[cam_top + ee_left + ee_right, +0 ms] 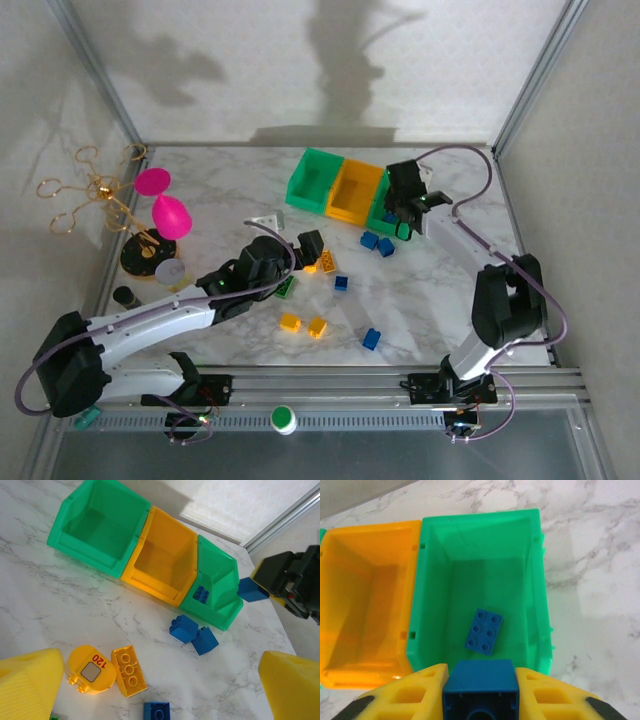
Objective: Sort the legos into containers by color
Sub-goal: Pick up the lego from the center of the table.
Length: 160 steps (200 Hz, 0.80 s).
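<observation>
Right gripper [480, 692] is clenched on a blue brick [480, 684], its 2 yellow fingers [415, 692] pressed against the brick's sides, and it hangs over the near end of the right green bin [540, 580]. On that bin's floor lies 1 flat blue brick [484, 631] with 6 studs, slightly askew. The yellow-orange bin [370, 545] is joined to it on the left, and the left green bin [100, 525] closes the row of 3. Left gripper [312, 250] is released, jaws spread wide above the marble table [430, 290], with its yellow pads [30, 687] at the 2 lower corners of the left wrist view. Between them sits a round yellow piece [91, 669] carrying a grey square and the red number 120. It touches a yellow brick [129, 671] that shows 3 rings in a row. A blue brick at the lower edge [156, 711] is cut off by the frame. A pair of blue bricks [184, 629] touch each other just beside the front of the right green bin. Seen from above, 2 yellow bricks [290, 321] lie side by side near the table's front, with another blue brick [371, 339] just to their right.
</observation>
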Motion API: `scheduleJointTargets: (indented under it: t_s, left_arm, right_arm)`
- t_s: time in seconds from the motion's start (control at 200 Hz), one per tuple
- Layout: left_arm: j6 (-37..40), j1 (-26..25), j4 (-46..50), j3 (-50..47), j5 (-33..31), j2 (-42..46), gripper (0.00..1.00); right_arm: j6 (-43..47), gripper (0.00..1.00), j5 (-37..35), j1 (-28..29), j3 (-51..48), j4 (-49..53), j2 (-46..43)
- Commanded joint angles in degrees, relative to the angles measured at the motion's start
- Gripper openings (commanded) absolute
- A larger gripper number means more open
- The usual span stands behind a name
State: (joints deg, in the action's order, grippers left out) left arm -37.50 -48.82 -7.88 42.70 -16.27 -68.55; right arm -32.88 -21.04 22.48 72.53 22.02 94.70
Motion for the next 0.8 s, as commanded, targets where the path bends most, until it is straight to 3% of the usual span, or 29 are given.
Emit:
scheduleJointTargets:
  t_s: [0.0, 0.305, 0.796]
  left_arm:
    - [0.6, 0.6, -1.2, 2.0, 1.2, -1.1, 1.00]
    - [0.3, 2.2, -1.4, 1.8, 2.4, -2.2, 1.00]
    - [-0.3, 3.3, -1.9, 0.6, 2.5, -2.3, 0.99]
  right_arm:
    - [4.0, 0.32, -0.7, -0.2, 3.4, -4.0, 4.1]
    - [6.0, 0.32, -1.0, -1.8, 11.2, -4.8, 15.9]
    - [6.5, 0.35, 2.1, -3.7, 11.2, -8.5, 21.1]
